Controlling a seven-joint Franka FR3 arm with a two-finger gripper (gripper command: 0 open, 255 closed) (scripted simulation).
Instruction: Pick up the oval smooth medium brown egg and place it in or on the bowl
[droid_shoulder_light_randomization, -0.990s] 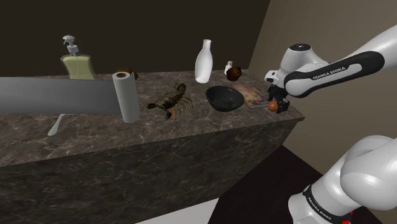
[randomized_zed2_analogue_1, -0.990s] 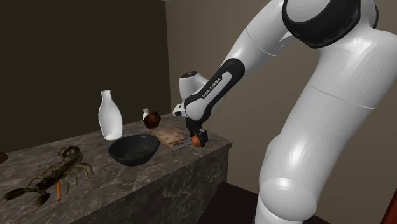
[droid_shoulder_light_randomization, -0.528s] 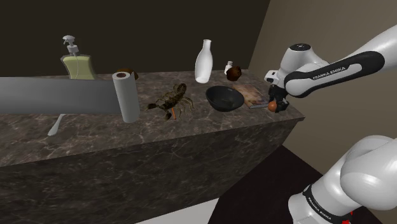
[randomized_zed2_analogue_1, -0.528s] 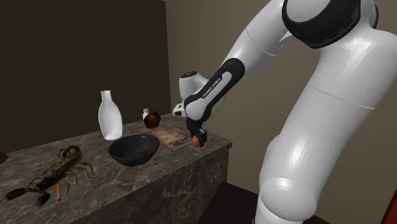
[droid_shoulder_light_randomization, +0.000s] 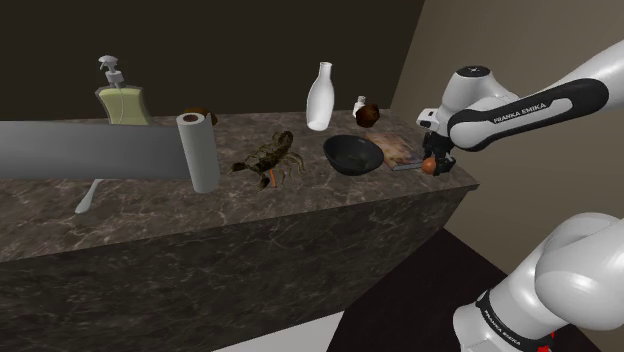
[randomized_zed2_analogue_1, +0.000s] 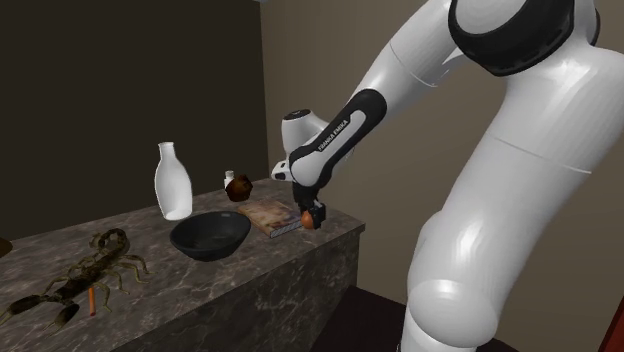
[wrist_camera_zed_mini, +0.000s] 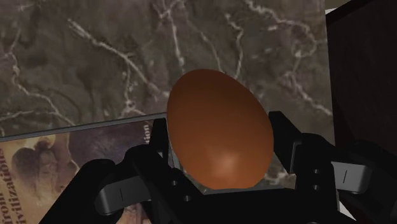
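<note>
A smooth brown egg (wrist_camera_zed_mini: 219, 130) sits clasped between my two black fingers, with the gripper (wrist_camera_zed_mini: 219, 149) shut on it. In the shoulder view the gripper (droid_shoulder_light_randomization: 435, 162) holds the egg (droid_shoulder_light_randomization: 433, 167) just above the counter's right end, beside a book (droid_shoulder_light_randomization: 400, 152). The dark bowl (droid_shoulder_light_randomization: 353, 155) stands on the counter to the shoulder view's left of the egg. From the second exterior view, the egg (randomized_zed2_analogue_1: 311, 220) hangs by the book (randomized_zed2_analogue_1: 268, 214), and the bowl (randomized_zed2_analogue_1: 210, 235) lies further to that view's left.
A white bottle (droid_shoulder_light_randomization: 320, 98) and a small brown jar (droid_shoulder_light_randomization: 367, 114) stand behind the bowl. A scorpion figure (droid_shoulder_light_randomization: 270, 158), a paper towel roll (droid_shoulder_light_randomization: 199, 150) and a spray bottle (droid_shoulder_light_randomization: 123, 98) lie further along. The marble counter's edge (droid_shoulder_light_randomization: 455, 185) drops off right below the gripper.
The fingers have closed on the egg. Since then the hand has risen a little with the egg in it.
</note>
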